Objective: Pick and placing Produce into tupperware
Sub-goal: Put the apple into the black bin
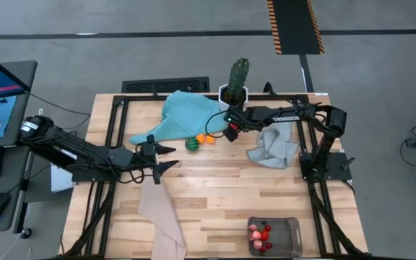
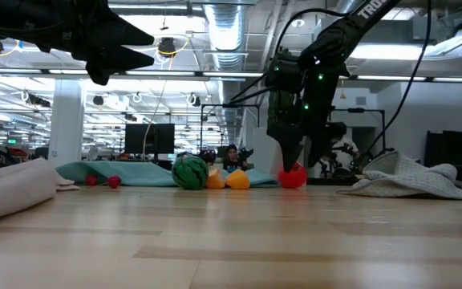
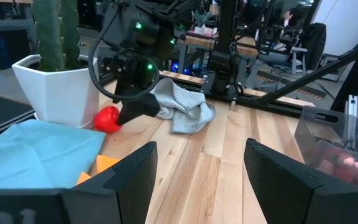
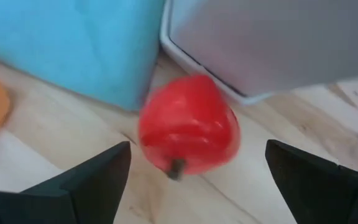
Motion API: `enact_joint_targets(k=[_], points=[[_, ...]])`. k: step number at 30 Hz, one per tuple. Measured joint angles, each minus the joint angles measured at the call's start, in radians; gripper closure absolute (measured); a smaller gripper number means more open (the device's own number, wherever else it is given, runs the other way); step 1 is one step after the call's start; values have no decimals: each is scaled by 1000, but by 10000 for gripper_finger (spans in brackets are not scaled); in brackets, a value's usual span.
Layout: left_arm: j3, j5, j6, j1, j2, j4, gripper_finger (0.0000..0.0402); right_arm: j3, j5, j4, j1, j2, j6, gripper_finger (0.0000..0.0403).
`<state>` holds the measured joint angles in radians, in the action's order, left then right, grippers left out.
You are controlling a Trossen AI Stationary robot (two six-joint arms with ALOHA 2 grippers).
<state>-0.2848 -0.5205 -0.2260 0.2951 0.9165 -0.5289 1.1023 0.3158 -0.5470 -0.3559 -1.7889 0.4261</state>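
A red toy fruit [image 4: 188, 127] lies on the wooden table beside the white pot [image 3: 58, 84] of the cactus. My right gripper [image 4: 197, 186] slants down over it, open, one finger on either side and both apart from it; it also shows in the low view [image 2: 291, 156]. A green striped ball [image 1: 191, 144] and orange pieces [image 1: 205, 139] lie at the edge of the teal cloth [image 1: 183, 115]. The tupperware [image 1: 292, 236] stands near the front right with several red and pink pieces inside. My left gripper [image 1: 161, 160] hovers level over the table's left middle, open, with nothing between its fingers.
A crumpled grey cloth [image 1: 273, 144] lies right of the right gripper, and a beige cloth [image 1: 161, 217] reaches the near edge. Two small red pieces [image 2: 103, 181] lie by the teal cloth. Bare wood lies between the cloths and the tub.
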Motion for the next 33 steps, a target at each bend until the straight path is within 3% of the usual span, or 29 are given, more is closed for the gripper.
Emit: enact_joint_targets(k=[24, 27, 33], points=[[0, 1, -2, 0, 0, 0, 171, 0, -92, 47, -7, 0, -75, 17], [0, 1, -2, 0, 0, 0, 171, 0, -151, 64, -8, -24, -63, 19], [0, 1, -3, 0, 0, -4, 171, -3, -131, 43, -15, -81, -68, 19]])
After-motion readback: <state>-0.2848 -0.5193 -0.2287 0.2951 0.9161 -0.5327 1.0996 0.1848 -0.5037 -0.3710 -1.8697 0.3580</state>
